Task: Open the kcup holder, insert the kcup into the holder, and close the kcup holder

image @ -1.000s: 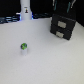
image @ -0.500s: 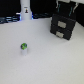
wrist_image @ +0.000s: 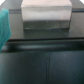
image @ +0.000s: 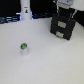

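The kcup [image: 23, 48], a tiny white pod with a green top, stands alone on the white table toward the exterior view's left. The kcup holder [image: 63, 26], a black boxy unit with pale handles, sits at the back on the exterior view's right, and its drawers look shut. My gripper [image: 64, 11] hangs directly above the holder, far from the kcup. Its fingers are too blurred to tell open from shut. The wrist view shows, close up, the holder's black surface [wrist_image: 45, 57] and one pale handle [wrist_image: 45, 15].
A tall white bottle-like post [image: 25, 10] stands at the back on the exterior view's left against a dark backdrop. A teal shape [wrist_image: 4, 27] shows at the edge of the wrist view. White tabletop [image: 50, 60] lies between kcup and holder.
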Tool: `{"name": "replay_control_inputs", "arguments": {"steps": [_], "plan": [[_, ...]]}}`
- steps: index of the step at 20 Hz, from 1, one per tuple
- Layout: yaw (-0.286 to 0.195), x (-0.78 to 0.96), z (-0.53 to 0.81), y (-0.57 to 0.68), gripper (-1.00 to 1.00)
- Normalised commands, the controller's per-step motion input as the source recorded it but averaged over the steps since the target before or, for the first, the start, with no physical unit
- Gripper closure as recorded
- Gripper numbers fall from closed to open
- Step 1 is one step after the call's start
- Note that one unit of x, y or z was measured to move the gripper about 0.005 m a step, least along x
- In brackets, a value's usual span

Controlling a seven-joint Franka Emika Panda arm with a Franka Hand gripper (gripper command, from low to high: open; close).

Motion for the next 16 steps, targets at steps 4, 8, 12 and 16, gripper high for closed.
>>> {"name": "replay_control_inputs", "arguments": {"steps": [4, 8, 12, 16], "plan": [[0.003, -0.40, -0.41, 0.09, -1.00], [-0.038, -0.40, -0.49, -0.01, -1.00], [-0.039, -0.34, -0.50, -0.01, -1.00], [-0.012, -0.27, -0.29, 0.00, -1.00]]}}
